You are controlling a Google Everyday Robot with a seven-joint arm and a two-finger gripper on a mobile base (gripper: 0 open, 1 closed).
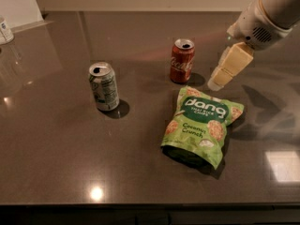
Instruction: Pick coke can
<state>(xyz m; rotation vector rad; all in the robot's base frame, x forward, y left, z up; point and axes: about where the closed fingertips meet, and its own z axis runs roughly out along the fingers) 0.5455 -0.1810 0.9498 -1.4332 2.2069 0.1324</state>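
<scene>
Coke can (pixel 182 61), white script, stands mid desk (pixel 56 163) nr far edge; "dang Coconut Crunch" bag (pixel 201 125) in front. My gripper (pixel 218 80) hangs tilted just right of can, nothing held; open/shut can't tell

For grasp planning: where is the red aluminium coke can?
In the camera view, the red aluminium coke can stands upright behind the green snack bag; the gripper hovers at its right.

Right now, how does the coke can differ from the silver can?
The coke can is red with white script; the silver can is silver-white with green print. The coke can stands farther back, behind the snack bag; the silver can stands alone at the left. The tool hangs just right of the coke can, far from the silver can. Both stand upright, opened.
</scene>
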